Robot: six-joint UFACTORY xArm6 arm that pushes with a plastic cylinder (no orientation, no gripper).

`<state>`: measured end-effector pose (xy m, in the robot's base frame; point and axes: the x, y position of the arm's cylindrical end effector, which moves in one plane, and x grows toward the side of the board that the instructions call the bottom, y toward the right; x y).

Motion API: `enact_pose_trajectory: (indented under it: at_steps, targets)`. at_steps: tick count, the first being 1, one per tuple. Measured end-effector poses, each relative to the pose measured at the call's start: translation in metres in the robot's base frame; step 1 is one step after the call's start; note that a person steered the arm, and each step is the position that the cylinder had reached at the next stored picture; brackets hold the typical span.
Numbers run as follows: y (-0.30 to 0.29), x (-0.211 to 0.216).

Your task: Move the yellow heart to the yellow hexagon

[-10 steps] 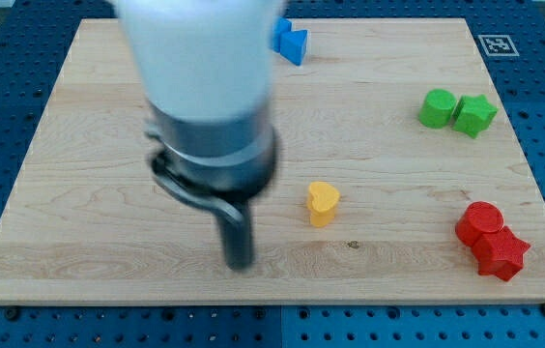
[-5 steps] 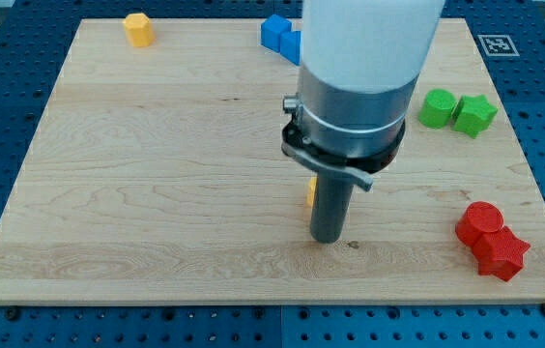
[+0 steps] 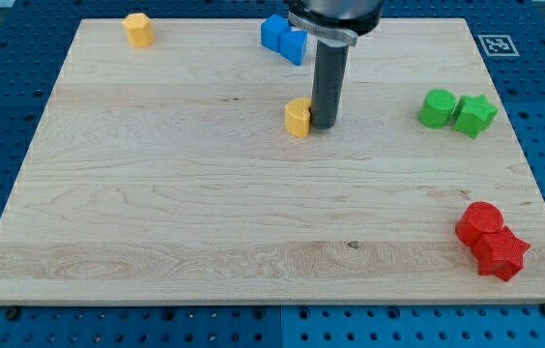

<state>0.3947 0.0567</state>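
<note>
The yellow heart [image 3: 298, 117] lies on the wooden board, a little above the board's middle. My tip [image 3: 324, 125] stands right against the heart's right side, touching it. The yellow hexagon [image 3: 138, 29] sits near the board's top left corner, far to the upper left of the heart.
Two blue blocks [image 3: 283, 39] sit together at the top middle, just above the heart and left of the rod. A green cylinder [image 3: 437, 107] and green star [image 3: 474, 114] are at the right. A red cylinder [image 3: 480, 222] and red star [image 3: 501, 254] are at the bottom right.
My tip swept from the board's lower left to the right, then up. The yellow heart has moved up and slightly left from the lower middle.
</note>
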Motion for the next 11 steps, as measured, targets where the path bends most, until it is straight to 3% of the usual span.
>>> enact_pose_trajectory:
  at_steps: [4,11]
  targets:
    - [-0.025,0.01]
    - [-0.18,0.005]
